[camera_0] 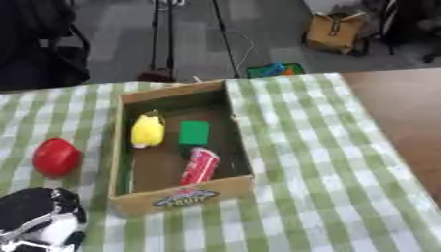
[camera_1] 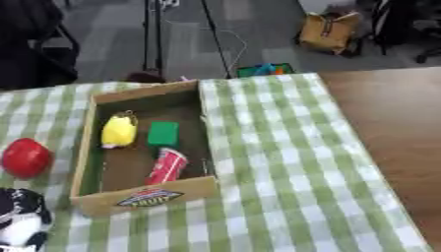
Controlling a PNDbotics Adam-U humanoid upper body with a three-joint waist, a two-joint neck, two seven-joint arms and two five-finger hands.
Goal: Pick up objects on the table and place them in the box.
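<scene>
Just beyond the left hand (camera_0: 39, 216) (fingers not readable) a red object (camera_0: 56, 157) lies on the counter (camera_0: 319, 162), left to pick. Farther right, the box (camera_0: 181, 197) already holds three things.

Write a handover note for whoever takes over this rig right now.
Left robot hand: low at the near left corner, holding nothing; finger state unclear. Right robot hand: not in view.
Done: yellow toy, green block and red can lie in the cardboard box.
Left: the red ball sits on the checked cloth, left of the box.
</scene>
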